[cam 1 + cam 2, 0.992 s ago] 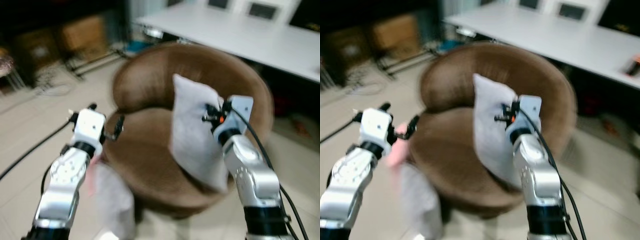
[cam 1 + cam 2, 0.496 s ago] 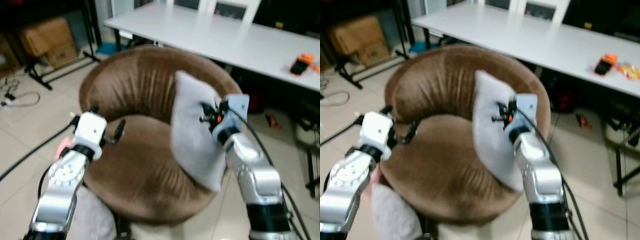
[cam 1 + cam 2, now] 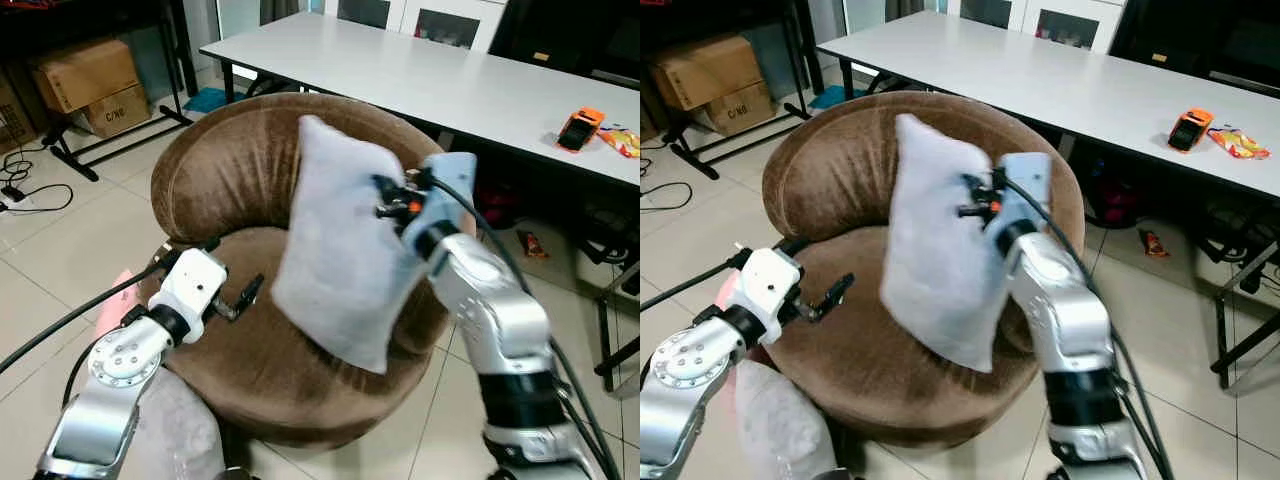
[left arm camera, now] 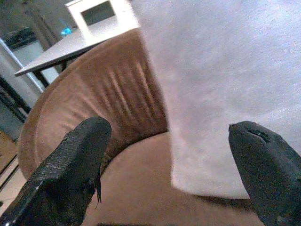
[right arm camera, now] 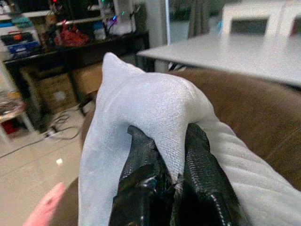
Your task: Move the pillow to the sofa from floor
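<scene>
A light grey pillow [image 3: 335, 260] hangs upright over the seat of the round brown sofa chair [image 3: 230, 170]. My right gripper [image 5: 165, 134] is shut on a pinched fold at the pillow's upper right edge [image 3: 385, 200]. The pillow's lower corner hangs just above the seat cushion. My left gripper [image 3: 228, 272] is open, low over the seat's left front part, beside the pillow and apart from it. In the left wrist view its fingers [image 4: 70, 165] stand wide apart, with the pillow [image 4: 225, 84] and the sofa's backrest [image 4: 108, 94] ahead.
A second grey pillow [image 3: 175, 430] lies on the tiled floor at the lower left, with a pink item [image 3: 118, 292] nearby. Behind the sofa stands a long white table [image 3: 430, 70] bearing an orange object [image 3: 580, 125]. Cardboard boxes [image 3: 85, 75] and cables [image 3: 25, 190] lie at the left.
The camera has swung, bringing the sofa to the centre. My right gripper has moved the pillow slightly leftward over the right part of the seat. The left gripper stays open.
</scene>
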Controlling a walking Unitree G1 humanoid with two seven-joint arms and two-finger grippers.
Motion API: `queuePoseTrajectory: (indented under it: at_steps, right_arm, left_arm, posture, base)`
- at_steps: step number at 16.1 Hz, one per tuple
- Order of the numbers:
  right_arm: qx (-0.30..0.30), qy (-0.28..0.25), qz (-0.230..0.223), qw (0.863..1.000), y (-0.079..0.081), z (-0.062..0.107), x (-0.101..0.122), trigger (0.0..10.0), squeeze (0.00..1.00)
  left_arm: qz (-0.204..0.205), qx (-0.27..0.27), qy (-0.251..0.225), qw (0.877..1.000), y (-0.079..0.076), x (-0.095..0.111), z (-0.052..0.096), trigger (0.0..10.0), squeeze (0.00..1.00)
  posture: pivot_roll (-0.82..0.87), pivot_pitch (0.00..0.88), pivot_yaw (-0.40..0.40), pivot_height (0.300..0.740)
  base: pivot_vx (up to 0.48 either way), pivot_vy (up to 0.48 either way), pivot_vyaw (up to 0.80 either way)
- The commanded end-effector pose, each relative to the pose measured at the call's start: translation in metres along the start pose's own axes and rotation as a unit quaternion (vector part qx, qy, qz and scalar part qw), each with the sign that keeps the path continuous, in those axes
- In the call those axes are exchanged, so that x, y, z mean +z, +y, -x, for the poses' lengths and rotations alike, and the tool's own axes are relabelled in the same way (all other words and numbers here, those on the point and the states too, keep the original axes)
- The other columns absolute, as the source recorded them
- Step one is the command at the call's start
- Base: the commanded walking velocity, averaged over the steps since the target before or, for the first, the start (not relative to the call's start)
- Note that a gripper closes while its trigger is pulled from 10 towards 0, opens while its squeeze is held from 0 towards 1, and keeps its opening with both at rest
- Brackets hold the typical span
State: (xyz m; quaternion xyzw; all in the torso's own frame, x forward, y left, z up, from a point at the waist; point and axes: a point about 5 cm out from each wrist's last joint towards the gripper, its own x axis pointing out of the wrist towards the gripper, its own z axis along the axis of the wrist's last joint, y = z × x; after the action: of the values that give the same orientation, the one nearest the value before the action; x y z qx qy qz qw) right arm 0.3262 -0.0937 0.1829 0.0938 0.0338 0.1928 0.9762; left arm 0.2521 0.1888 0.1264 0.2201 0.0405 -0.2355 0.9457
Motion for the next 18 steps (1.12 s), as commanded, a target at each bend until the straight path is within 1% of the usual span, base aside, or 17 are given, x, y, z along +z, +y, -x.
queuePoseTrajectory:
  at_steps: [1, 3, 5, 6, 7, 8, 9, 10, 11, 13, 14, 15, 16, 18]
  right_arm:
    - [0.022, -0.010, -0.002, 1.000, 0.011, -0.009, 0.014, 10.0, 0.00]
    - [0.034, 0.010, -0.019, 0.999, 0.021, -0.021, 0.014, 10.0, 0.00]
    - [0.036, 0.015, -0.024, 0.999, 0.025, -0.027, 0.015, 10.0, 0.00]
    - [0.036, -0.004, -0.048, 0.998, 0.027, -0.030, 0.020, 10.0, 0.00]
    - [0.038, -0.017, -0.062, 0.997, 0.025, -0.028, 0.022, 10.0, 0.00]
    - [0.041, -0.038, -0.075, 0.996, 0.018, -0.020, 0.024, 10.0, 0.00]
    - [0.033, -0.053, -0.057, 0.996, 0.010, -0.011, 0.022, 10.0, 0.00]
    - [0.021, -0.063, -0.030, 0.997, -0.003, 0.005, 0.014, 10.0, 0.00]
    - [0.011, -0.063, -0.019, 0.998, -0.010, 0.014, 0.008, 10.0, 0.00]
    - [-0.014, -0.063, -0.013, 0.998, -0.022, 0.031, -0.002, 10.0, 0.00]
    - [-0.046, -0.064, -0.013, 0.997, -0.032, 0.045, -0.008, 10.0, 0.00]
    - [-0.046, -0.064, -0.013, 0.997, -0.032, 0.045, -0.008, 10.0, 0.00]
    - [-0.071, -0.068, -0.019, 0.995, -0.036, 0.051, -0.010, 10.0, 0.00]
    - [-0.082, -0.072, -0.025, 0.994, -0.037, 0.055, -0.012, 10.0, 0.00]
  left_arm:
    - [-0.005, -0.023, -0.006, 1.000, -0.001, 0.005, 0.001, 10.0, 0.00]
    - [-0.009, -0.042, -0.002, 0.999, -0.005, 0.004, 0.004, 10.0, 0.00]
    - [-0.009, -0.042, -0.001, 0.999, -0.006, 0.003, 0.005, 10.0, 0.00]
    - [-0.003, -0.013, -0.007, 1.000, -0.004, 0.005, 0.004, 10.0, 0.00]
    - [0.002, 0.005, -0.012, 1.000, -0.003, 0.007, 0.003, 10.0, 0.00]
    - [0.014, 0.035, -0.026, 0.999, 0.000, 0.010, 0.001, 10.0, 0.00]
    - [0.023, 0.067, -0.030, 0.997, 0.003, 0.011, -0.001, 10.0, 0.00]
    - [0.039, 0.107, -0.042, 0.993, 0.008, 0.015, -0.003, 10.0, 0.00]
    - [0.046, 0.122, -0.050, 0.990, 0.009, 0.017, -0.004, 10.0, 0.00]
    - [0.051, 0.133, -0.064, 0.988, 0.008, 0.021, -0.008, 10.0, 0.00]
    - [0.056, 0.136, -0.068, 0.987, 0.006, 0.022, -0.011, 10.0, 0.00]
    - [0.056, 0.136, -0.068, 0.987, 0.006, 0.022, -0.011, 10.0, 0.00]
    - [0.059, 0.130, -0.071, 0.987, 0.002, 0.023, -0.014, 10.0, 0.00]
    - [0.064, 0.126, -0.073, 0.987, 0.000, 0.024, -0.016, 10.0, 0.00]
  posture:
    - [0.03, 0.000, -0.058, 0.740]
    - [0.03, 0.000, -0.064, 0.740]
    - [0.04, 0.000, -0.069, 0.740]
    - [0.05, 0.000, -0.083, 0.740]
    - [0.05, 0.000, -0.091, 0.740]
    - [0.06, 0.000, -0.097, 0.740]
    - [0.06, 0.000, -0.096, 0.740]
    - [0.05, 0.000, -0.086, 0.740]
    - [0.04, 0.000, -0.076, 0.740]
    - [0.03, 0.000, -0.058, 0.740]
    - [0.02, 0.000, -0.051, 0.740]
    - [0.02, 0.000, -0.051, 0.740]
    - [0.01, 0.000, -0.045, 0.740]
    - [0.01, 0.000, -0.045, 0.740]
  base:
    - [0.000, 0.000, 0.00]
    - [0.000, 0.000, 0.00]
    - [0.000, 0.000, 0.00]
    - [0.000, 0.000, 0.00]
    - [0.000, 0.000, 0.00]
    - [0.000, 0.000, 0.00]
    - [0.000, 0.000, 0.00]
    - [0.000, 0.000, 0.00]
    - [0.000, 0.000, 0.00]
    - [0.000, 0.000, 0.00]
    - [0.000, 0.000, 0.00]
    - [0.000, 0.000, 0.00]
    - [0.259, 0.000, 0.00]
    - [0.266, 0.000, 0.00]
